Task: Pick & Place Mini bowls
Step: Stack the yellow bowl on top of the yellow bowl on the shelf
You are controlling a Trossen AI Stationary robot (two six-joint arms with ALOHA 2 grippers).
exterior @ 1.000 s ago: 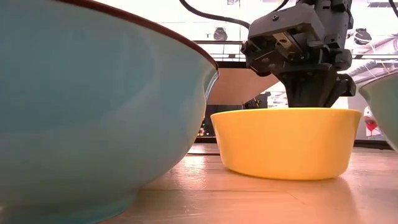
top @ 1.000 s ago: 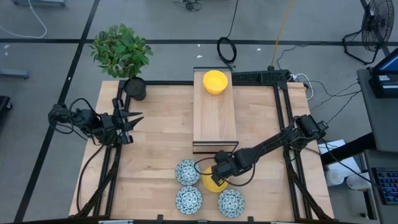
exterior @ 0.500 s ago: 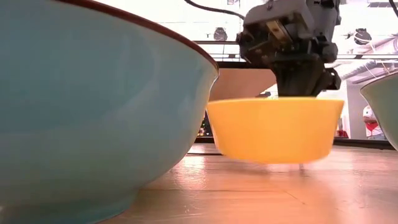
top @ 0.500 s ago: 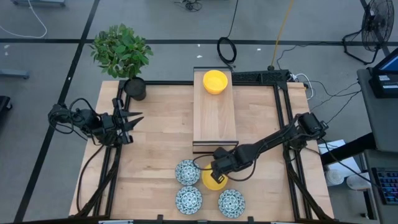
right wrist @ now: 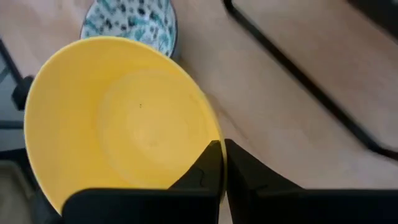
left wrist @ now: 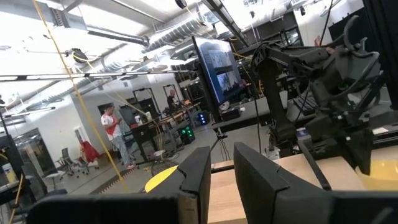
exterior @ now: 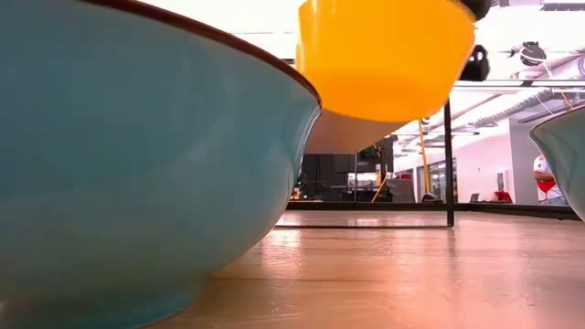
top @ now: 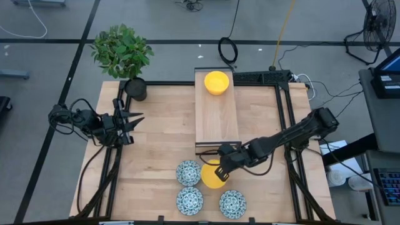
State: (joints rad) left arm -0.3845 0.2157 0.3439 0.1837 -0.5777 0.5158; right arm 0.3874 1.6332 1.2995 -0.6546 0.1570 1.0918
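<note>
My right gripper (top: pixel 224 165) is shut on a plain yellow mini bowl (top: pixel 212 175), held above the table's near middle; the low view shows the bowl (exterior: pixel 384 55) well up in the air. Three white-and-blue floral mini bowls (top: pixel 187 172) (top: pixel 189 200) (top: pixel 232 203) rest on their bases on the table around it. Another yellow mini bowl (top: pixel 216 82) sits at the far end of a raised wooden board (top: pixel 216 122). My left gripper (top: pixel 130 121) waits at the table's left edge, narrowly open (left wrist: pixel 222 171) and holding nothing. My right gripper pinches the yellow bowl's rim (right wrist: pixel 219 138) on its far right side, one finger (right wrist: pixel 205 167) inside the bowl and the other (right wrist: pixel 249 177) outside. The fingers slant down from the table's right. The bowl hangs lifted clear of the table and tilted.
A dark plant pot (top: pixel 135 89) with a leafy plant stands at the far left corner. A black frame rail (top: pixel 282 125) runs along the table's right side. In the low view, floral bowls (exterior: pixel 137 155) (exterior: pixel 562 155) fill the near left and right.
My right gripper has risen and tipped back somewhat, carrying the yellow bowl with it. The bowl stood on the table a second ago; now it is lifted well clear and tilted. The floral bowls have stayed in place.
</note>
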